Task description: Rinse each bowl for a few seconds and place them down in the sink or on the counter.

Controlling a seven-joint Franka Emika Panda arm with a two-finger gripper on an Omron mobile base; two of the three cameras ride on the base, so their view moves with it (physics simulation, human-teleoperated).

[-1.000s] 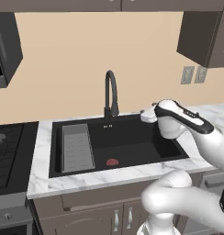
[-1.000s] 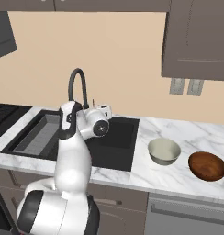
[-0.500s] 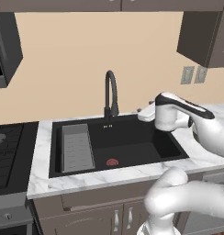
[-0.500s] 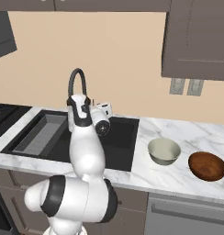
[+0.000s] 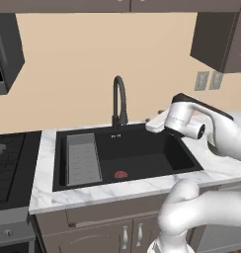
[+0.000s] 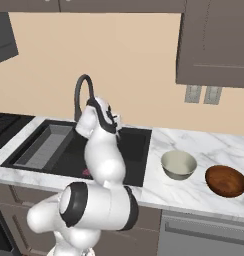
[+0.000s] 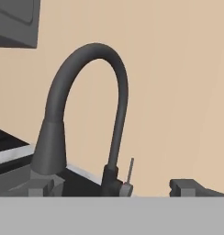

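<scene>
In the left base view, the black sink [image 5: 142, 153] lies in the middle of the frame, set into the white marble counter [image 5: 41, 183]. Inside it, a grey ribbed tray [image 5: 83, 158] stands at the left side of the basin, and a red drain [image 5: 121, 174] is seen on the bottom, a little right of the tray. The tall black faucet [image 5: 119, 101] rises from the back rim of the sink, at the centre of the frame. The white arm comes from the lower right and bends towards the sink; its hand is at the right of the faucet, above the right back corner of the basin.

In the hand view, the faucet [image 7: 86, 110] takes the centre of the frame, with its arch at the top and its thin lever low at the right of its base. The gripper [image 7: 113, 187] is spread wide: one dark fingertip is at the lower left and the other at the lower right, with nothing between them. It is close to the faucet, but I cannot tell if it touches it.

In the right base view, the two bowls stand on the counter [image 6: 194, 195] at the right of the sink [image 6: 136, 150]. The pale cream-grey bowl [image 6: 178, 164] is near the sink edge, and the reddish-brown bowl [image 6: 226, 180] is just beside it, further to the right of the frame. Both are upright and apart from the arm
</scene>
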